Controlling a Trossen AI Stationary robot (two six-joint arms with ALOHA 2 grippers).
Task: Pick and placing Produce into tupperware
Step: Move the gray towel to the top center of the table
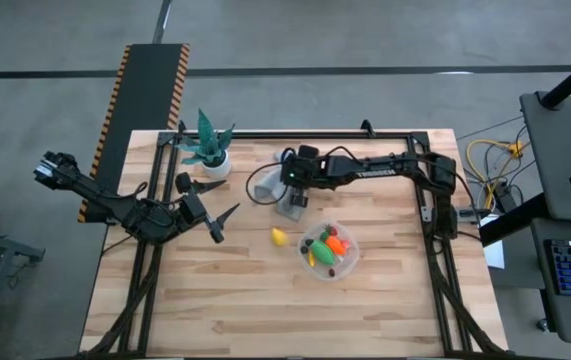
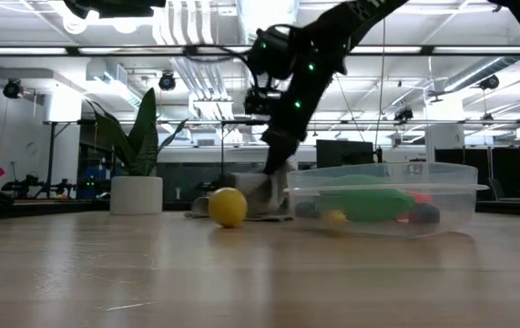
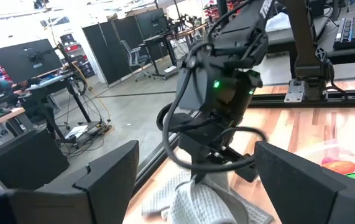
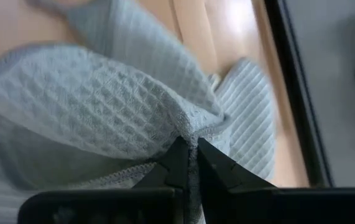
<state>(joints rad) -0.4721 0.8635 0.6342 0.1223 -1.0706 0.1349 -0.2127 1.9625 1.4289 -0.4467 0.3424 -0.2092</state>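
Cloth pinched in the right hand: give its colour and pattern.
Grey waffle-weave cloth; clearest in the right wrist view.

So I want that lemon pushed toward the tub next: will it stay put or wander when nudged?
The lemon looks rounded and rests on a small contact patch on the smooth wooden table, so a nudge would probably send it rolling. It seems small, likely light, so it may skid too. The tupperware wall beside it might stop it.

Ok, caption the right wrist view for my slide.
Right gripper shut on a fold of the grey cloth over the wooden table.
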